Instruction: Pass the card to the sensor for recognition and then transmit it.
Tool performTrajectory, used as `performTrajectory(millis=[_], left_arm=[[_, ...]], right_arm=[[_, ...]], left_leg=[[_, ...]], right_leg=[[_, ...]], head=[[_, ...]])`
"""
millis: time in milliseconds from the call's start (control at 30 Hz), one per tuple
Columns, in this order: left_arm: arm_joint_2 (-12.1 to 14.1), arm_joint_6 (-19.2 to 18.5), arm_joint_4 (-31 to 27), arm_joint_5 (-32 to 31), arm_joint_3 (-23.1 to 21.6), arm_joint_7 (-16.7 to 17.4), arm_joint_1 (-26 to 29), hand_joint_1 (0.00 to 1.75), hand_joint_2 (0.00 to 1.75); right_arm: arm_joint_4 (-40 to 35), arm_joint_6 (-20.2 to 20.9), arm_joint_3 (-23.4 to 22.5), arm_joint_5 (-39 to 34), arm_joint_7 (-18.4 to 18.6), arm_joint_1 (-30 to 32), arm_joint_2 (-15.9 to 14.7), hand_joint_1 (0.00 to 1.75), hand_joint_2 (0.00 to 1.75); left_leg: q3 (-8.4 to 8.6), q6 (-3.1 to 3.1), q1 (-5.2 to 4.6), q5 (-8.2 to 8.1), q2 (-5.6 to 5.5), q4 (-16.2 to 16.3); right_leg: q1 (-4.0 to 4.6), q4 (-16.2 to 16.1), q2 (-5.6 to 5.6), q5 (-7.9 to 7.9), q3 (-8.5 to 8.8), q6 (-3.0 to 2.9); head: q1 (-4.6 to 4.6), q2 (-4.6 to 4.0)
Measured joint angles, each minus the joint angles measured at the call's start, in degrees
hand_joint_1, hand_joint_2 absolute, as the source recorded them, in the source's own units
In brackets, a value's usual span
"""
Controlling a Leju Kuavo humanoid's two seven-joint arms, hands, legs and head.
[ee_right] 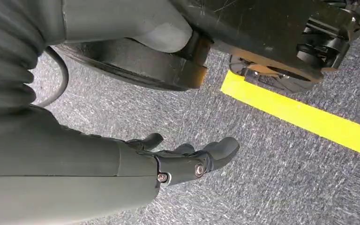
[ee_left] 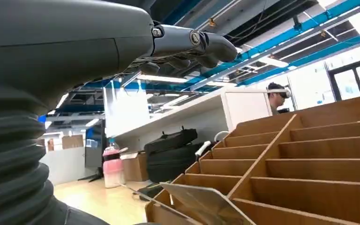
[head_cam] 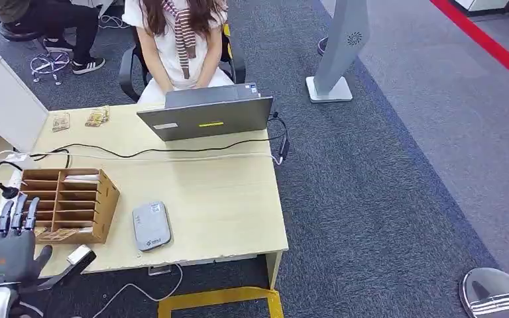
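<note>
The left robot hand (head_cam: 8, 246) is raised just in front of the wooden sorter (head_cam: 66, 205), its fingers spread and pointing up, holding nothing. A card (ee_left: 206, 202) leans at the sorter's nearest bottom slot, close to that hand but untouched. The grey sensor (head_cam: 151, 225) lies flat on the worktop (head_cam: 225, 192), just to the right of the sorter. Beyond the sorter, black cables cross to a laptop (head_cam: 205, 116), and a person sits behind it. The right robot hand (ee_right: 187, 159) hangs over grey carpet near a yellow floor stripe (ee_right: 304, 117), fingers loosely extended around nothing.
</note>
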Motion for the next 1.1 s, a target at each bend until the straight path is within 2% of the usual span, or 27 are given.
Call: performTrajectory(millis=[333, 1100], left_arm=[[-0.87, -0.70, 0.09, -0.61, -0.48, 0.22, -0.06, 0.00, 1.75], [-1.07, -2.88, 1.88, -0.98, -1.99, 1.07, -0.81, 0.00, 1.75]], right_arm=[[0.00, 0.24, 0.00, 0.28, 0.07, -0.09, 0.00, 0.00, 1.75], [0.00, 0.35, 0.00, 0.35, 0.17, -0.10, 0.00, 0.00, 1.75]], left_leg=[[0.00, 0.00, 0.00, 0.00, 0.00, 0.00], [0.00, 0.00, 0.00, 0.00, 0.00, 0.00]], right_leg=[[0.00, 0.00, 0.00, 0.00, 0.00, 0.00], [0.00, 0.00, 0.01, 0.00, 0.00, 0.00]], head=[[0.00, 0.00], [0.00, 0.00]])
